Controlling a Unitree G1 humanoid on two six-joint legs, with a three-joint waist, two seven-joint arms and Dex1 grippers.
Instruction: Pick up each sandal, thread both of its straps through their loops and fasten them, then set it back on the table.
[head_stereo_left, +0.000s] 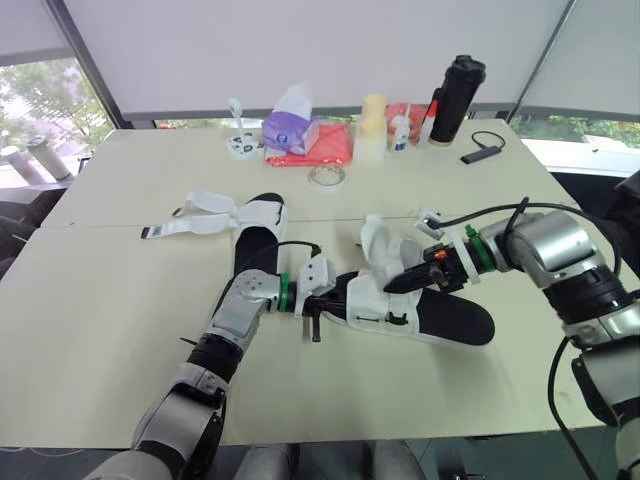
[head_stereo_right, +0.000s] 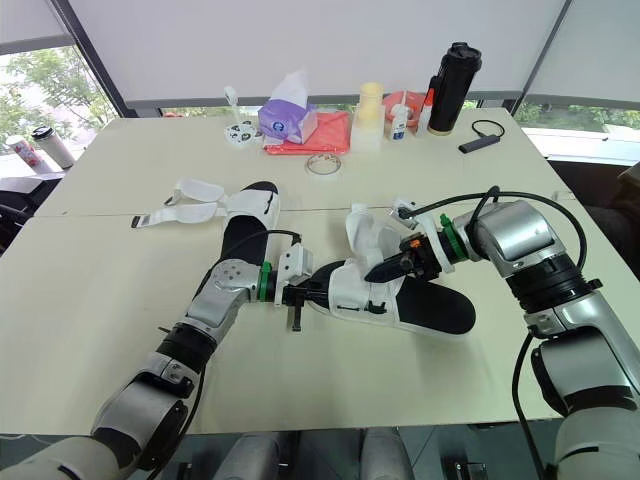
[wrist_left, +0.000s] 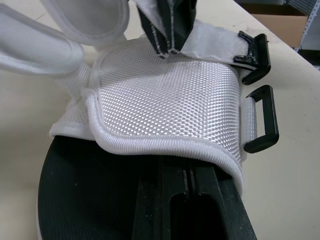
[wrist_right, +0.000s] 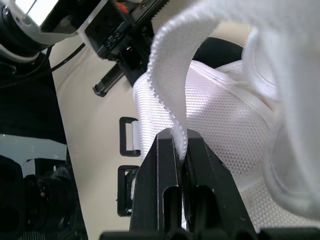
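Note:
One black-soled sandal (head_stereo_left: 455, 318) with a white woven upper lies mid-table, between both grippers. At its toe end my left gripper (head_stereo_left: 330, 303) is shut with its fingertips tucked under the upper. My right gripper (head_stereo_left: 388, 287) is shut on a white strap (wrist_right: 170, 95) and holds it up over the upper. Two black plastic loops (wrist_left: 262, 120) stick out from the side of the upper, one with a strap's black tip in it, the other empty. The second sandal (head_stereo_left: 255, 228) lies further back on the left, its white straps (head_stereo_left: 195, 218) spread loose on the table.
Along the far edge stand a purple tissue box (head_stereo_left: 290, 128), a red cloth (head_stereo_left: 312, 148), a tape roll (head_stereo_left: 328, 176), a pale cup (head_stereo_left: 372, 128), small bottles (head_stereo_left: 400, 132), a black flask (head_stereo_left: 457, 98) and a black device with a cable (head_stereo_left: 482, 153).

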